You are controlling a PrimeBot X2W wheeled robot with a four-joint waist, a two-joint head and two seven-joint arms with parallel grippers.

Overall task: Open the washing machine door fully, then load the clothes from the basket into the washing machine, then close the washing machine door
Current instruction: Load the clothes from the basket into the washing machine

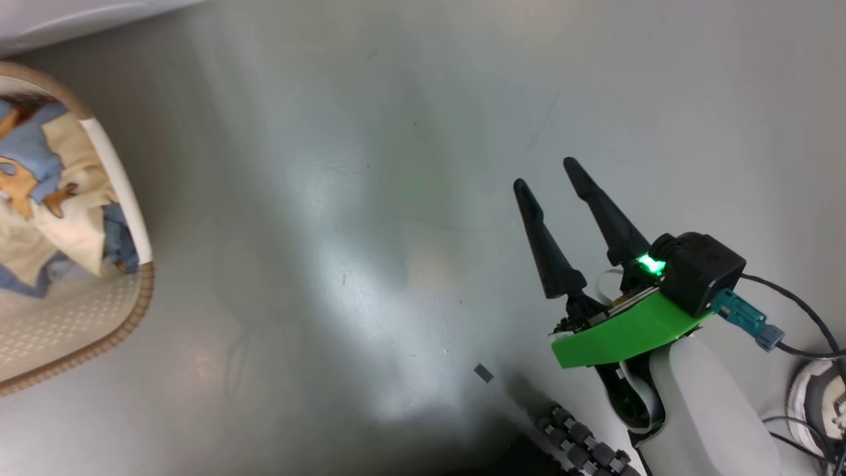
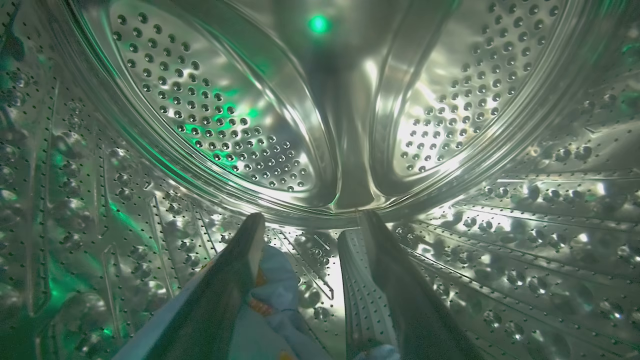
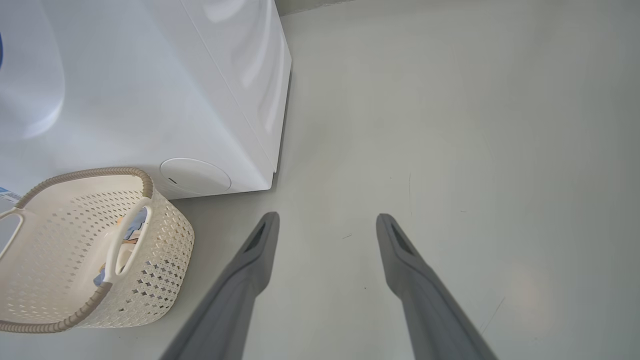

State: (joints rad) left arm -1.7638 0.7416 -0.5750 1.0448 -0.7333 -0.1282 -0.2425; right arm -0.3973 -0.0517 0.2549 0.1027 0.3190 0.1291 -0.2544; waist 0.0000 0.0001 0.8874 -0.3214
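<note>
The left pincer (image 2: 312,225) is sitting deep inside the perforated, shiny steel drum (image 2: 210,125) of the big white front-loading washing machine (image 3: 150,90), its two long dark fingers pointing toward the drum's back wall. The fingers are standing wide apart and are clamping nothing. A small soft garment of light blue fabric with an orange print (image 2: 277,280) is lying low between them on the drum wall, and its folds are touching the inner side of the finger on the left of the left wrist view. Green light is glinting off the steel. The right pincer (image 1: 545,175) is hanging over the bare, glossy grey floor (image 1: 396,198), well apart from the machine. Its fingers are also spread wide, with nothing between them. The small cream-white perforated plastic basket with a brown woven-look rim (image 1: 99,344) is standing on the floor just beside the machine's lower front corner, at the left edge of the head view. More clothes of light blue and cream fabric with orange-brown cartoon prints (image 1: 59,218) are lying bunched inside it, against the wall under one white handle. In the right wrist view that basket (image 3: 165,240) is tilting toward the camera, and a little blue and cream cloth is showing through the handle opening.
</note>
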